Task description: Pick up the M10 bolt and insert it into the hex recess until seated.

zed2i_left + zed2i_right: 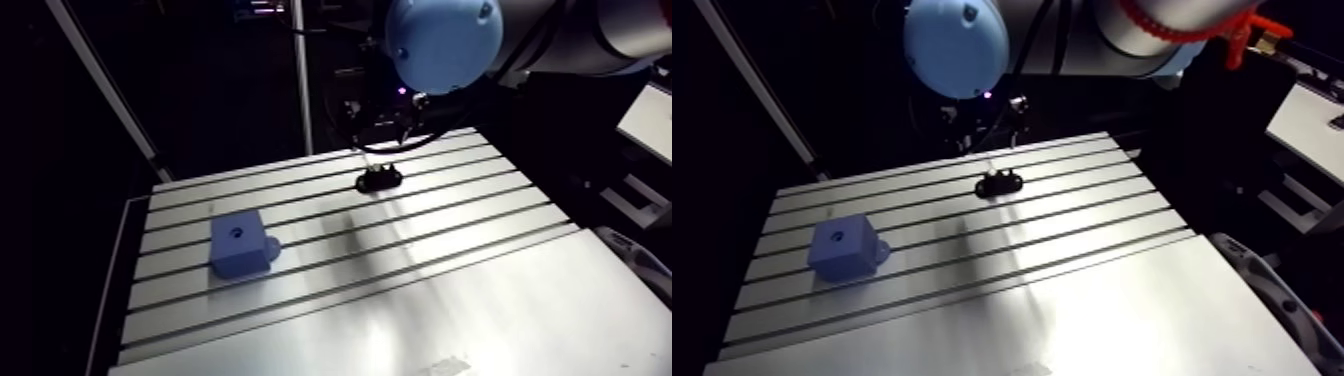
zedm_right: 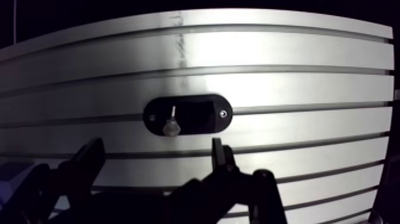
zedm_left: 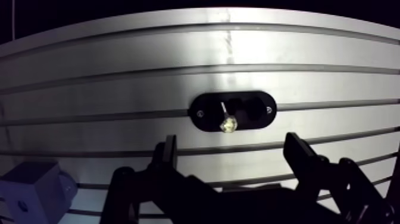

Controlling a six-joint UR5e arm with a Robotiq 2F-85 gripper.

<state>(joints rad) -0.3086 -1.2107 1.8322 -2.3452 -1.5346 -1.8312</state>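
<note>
Hovering with 2 fingers spread and empty, the gripper (image 3: 232, 143) is being aimed at the M10 bolt (image 3: 228, 124) just ahead, cradled in the black holder (image 3: 262, 113); centring on its hex head is probably being called for before closing.

No readable text, labels, numbers or signs anywhere.

The slotted aluminium table (image 1: 420, 300) is bare brushed metal, smooth and glossy enough to throw bright glare. The black oval holder plate (image 3: 253, 116) looks like matt plastic. The small hex-headed bolt (image 3: 228, 124) gleams as polished metal, and the blue block (image 1: 240, 245) looks like smooth, matt plastic.
</note>
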